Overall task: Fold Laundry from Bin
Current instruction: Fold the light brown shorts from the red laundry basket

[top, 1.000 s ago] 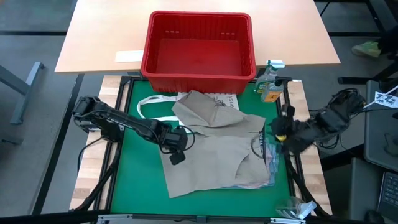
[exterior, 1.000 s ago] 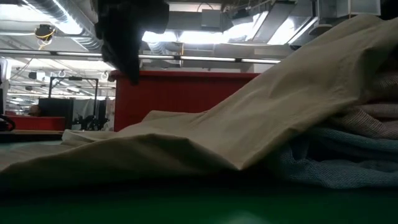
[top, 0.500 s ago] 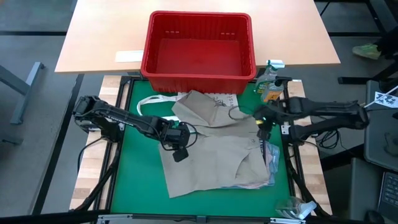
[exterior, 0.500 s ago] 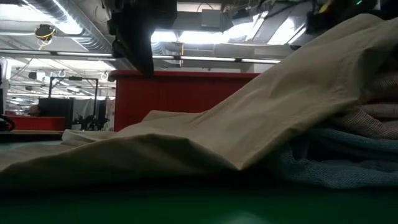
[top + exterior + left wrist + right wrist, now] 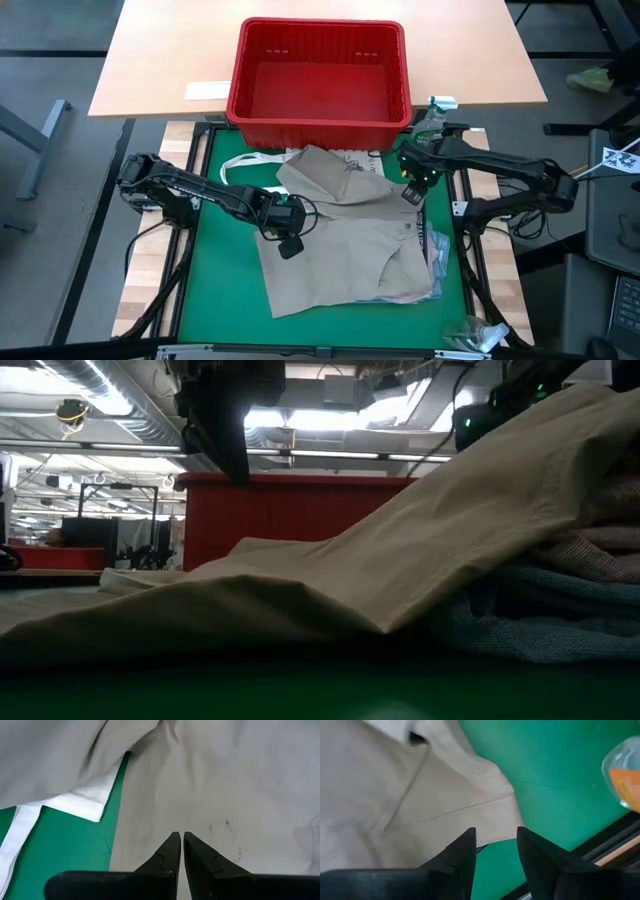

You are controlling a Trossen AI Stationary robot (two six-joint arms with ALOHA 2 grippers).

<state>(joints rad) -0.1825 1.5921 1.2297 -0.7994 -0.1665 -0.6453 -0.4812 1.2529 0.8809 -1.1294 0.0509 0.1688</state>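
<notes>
A khaki-grey garment (image 5: pixel 350 240) of the laundry lies spread on the green mat (image 5: pixel 215 280). Its right side is draped over a stack of folded pieces (image 5: pixel 437 258), seen close in the low view (image 5: pixel 560 590). My left gripper (image 5: pixel 290 245) hangs shut a little above the garment's left part (image 5: pixel 179 836), touching nothing. My right gripper (image 5: pixel 411 192) points down, open, above the garment's far right edge (image 5: pixel 496 834); its fingers stand over cloth and mat, clear of both. The red bin (image 5: pixel 320 75) stands behind the mat with nothing in it.
A white tote bag (image 5: pixel 245 165) pokes out from under the garment's far left side, its corner in the left wrist view (image 5: pixel 75 802). A small bottle with an orange label (image 5: pixel 435 140) stands at the mat's far right corner. A clear plastic item (image 5: pixel 475 335) lies near right.
My right gripper has swung from over the mat's right edge toward the far edge and in over the garment's far right edge, sinking and turning until it points down. Its fingers stay open. The garment has not moved.
</notes>
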